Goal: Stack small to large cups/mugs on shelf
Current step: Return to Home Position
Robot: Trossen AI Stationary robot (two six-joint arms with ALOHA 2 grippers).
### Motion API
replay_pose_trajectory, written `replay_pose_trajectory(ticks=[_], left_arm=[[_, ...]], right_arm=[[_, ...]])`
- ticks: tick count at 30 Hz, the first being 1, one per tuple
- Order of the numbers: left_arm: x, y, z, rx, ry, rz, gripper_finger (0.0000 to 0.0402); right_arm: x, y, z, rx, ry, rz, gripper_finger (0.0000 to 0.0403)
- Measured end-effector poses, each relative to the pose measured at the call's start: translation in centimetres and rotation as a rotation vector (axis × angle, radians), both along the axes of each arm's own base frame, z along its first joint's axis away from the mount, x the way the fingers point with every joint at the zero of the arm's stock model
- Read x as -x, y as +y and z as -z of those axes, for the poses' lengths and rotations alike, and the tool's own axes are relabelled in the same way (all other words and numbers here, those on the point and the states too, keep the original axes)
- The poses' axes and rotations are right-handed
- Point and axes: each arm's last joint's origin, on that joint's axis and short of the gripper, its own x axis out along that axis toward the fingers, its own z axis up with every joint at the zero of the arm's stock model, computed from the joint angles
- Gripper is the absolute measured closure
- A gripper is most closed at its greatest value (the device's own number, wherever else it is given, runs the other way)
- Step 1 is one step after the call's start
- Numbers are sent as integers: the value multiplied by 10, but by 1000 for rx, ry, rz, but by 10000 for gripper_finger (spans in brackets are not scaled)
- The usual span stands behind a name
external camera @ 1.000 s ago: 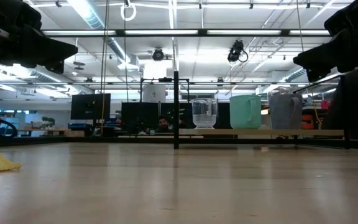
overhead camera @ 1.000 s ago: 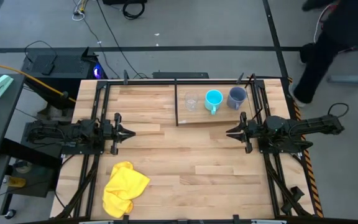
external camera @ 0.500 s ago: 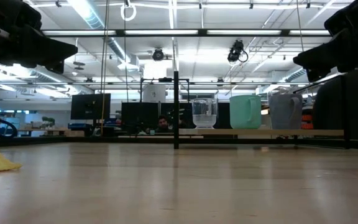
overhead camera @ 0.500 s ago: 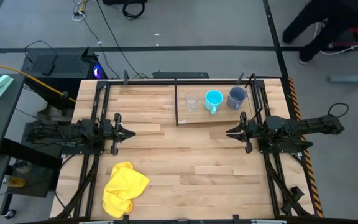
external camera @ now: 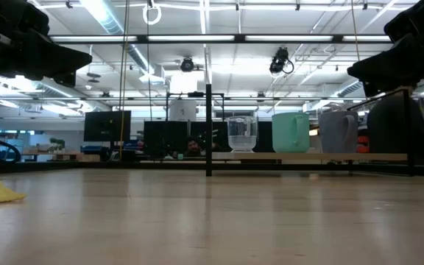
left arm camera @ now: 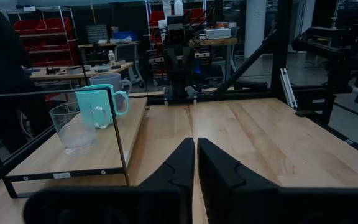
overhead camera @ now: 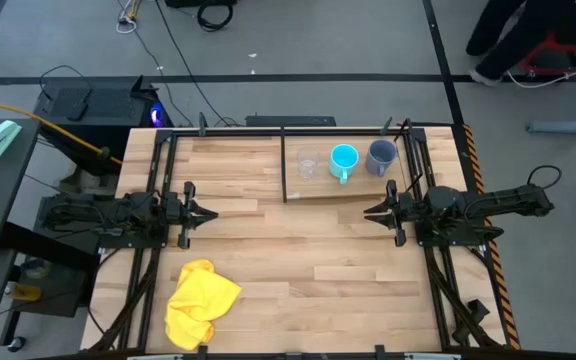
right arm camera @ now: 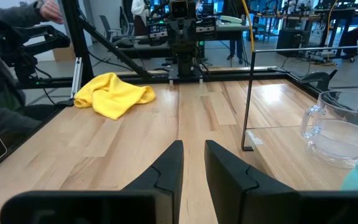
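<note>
Three vessels stand in a row on the light-wood shelf board [overhead camera: 340,186] at the table's far right: a clear cup [overhead camera: 309,163], a cyan mug [overhead camera: 344,160] and a grey-blue mug [overhead camera: 380,156]. Each rests on its base. A black upright [overhead camera: 284,165] stands at the board's left edge. My left gripper [overhead camera: 209,213] hovers at the table's left middle, shut and empty. My right gripper [overhead camera: 367,212] hovers just nearer than the shelf's front edge, slightly open and empty. The left wrist view shows the clear cup [left arm camera: 73,127] and cyan mug [left arm camera: 98,106].
A crumpled yellow cloth [overhead camera: 200,303] lies near the table's front left. Black frame rails [overhead camera: 158,180] run along both table sides. A person [overhead camera: 528,40] is on the floor beyond the far right corner.
</note>
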Motion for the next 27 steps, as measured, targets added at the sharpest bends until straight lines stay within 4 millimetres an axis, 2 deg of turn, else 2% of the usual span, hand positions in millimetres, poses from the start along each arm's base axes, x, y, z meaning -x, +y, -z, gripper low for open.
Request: replay_pose_trajectory(ticks=[14,27], left_arm=[[0,0,0,0,0,0,366],[0,0,0,0,0,0,378]], right_arm=[[0,0,0,0,0,0,329],[0,0,0,0,0,0,329]])
